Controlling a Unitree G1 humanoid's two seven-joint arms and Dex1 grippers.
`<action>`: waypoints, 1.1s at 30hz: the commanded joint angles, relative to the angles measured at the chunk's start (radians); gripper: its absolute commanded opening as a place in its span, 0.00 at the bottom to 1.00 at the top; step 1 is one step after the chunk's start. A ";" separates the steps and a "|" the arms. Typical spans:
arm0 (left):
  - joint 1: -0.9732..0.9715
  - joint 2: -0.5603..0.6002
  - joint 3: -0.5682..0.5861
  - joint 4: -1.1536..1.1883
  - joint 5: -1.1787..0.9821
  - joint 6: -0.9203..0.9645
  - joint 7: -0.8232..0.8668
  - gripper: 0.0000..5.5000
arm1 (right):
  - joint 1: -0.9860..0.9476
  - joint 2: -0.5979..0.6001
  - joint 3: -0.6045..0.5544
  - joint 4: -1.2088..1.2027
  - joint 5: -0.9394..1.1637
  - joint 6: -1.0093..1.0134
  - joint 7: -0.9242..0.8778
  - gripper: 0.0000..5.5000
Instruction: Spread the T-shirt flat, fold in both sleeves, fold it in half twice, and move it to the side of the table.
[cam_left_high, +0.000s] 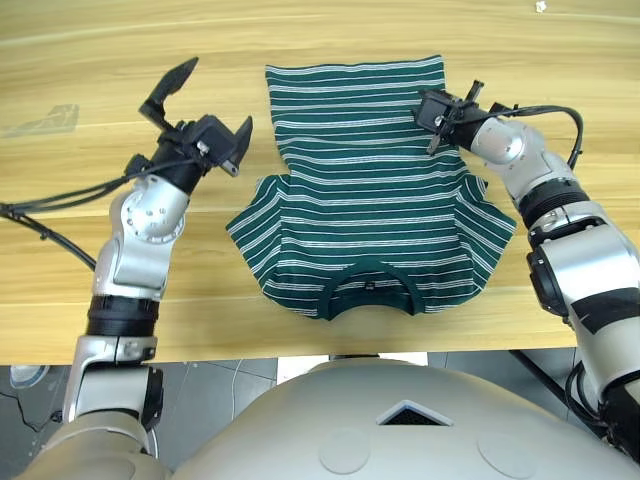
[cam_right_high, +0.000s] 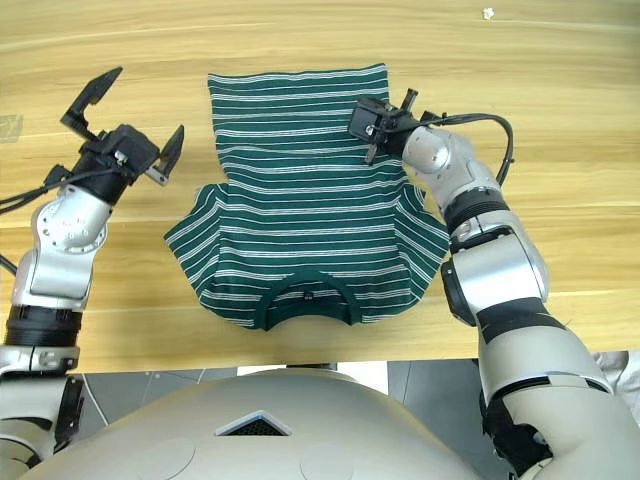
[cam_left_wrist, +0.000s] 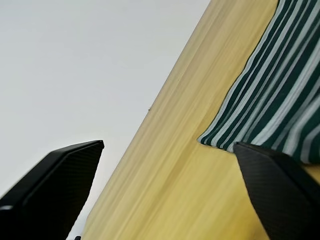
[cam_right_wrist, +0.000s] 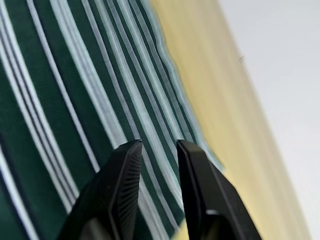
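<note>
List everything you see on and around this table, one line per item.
T-shirt: one, dark green with white stripes, spread at the table's middle, collar toward the robot.
Table: one, light wood, under everything.
Scrap: one, white, on the table's far right; too small to identify.
Patch: one, faint greyish, on the table's left.
Floor: grey, below the table's near edge.
Left gripper: one, black, left of the T-shirt, fingers wide open.
Right gripper: one, black, over the T-shirt's right side toward its far hem, fingers close together.
</note>
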 joint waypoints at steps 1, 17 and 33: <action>0.158 0.044 -0.029 -0.153 0.005 0.006 -0.099 0.87 | -0.045 0.042 0.025 0.052 -0.048 0.094 -0.036 0.24; 0.293 0.069 -0.043 0.104 0.110 -0.035 -0.063 0.87 | 0.005 0.005 0.019 0.064 -0.070 0.132 -0.069 0.24; 0.448 0.097 0.004 -0.182 0.124 0.035 -0.130 0.87 | 0.013 -0.012 -0.012 0.052 -0.059 0.116 -0.097 0.24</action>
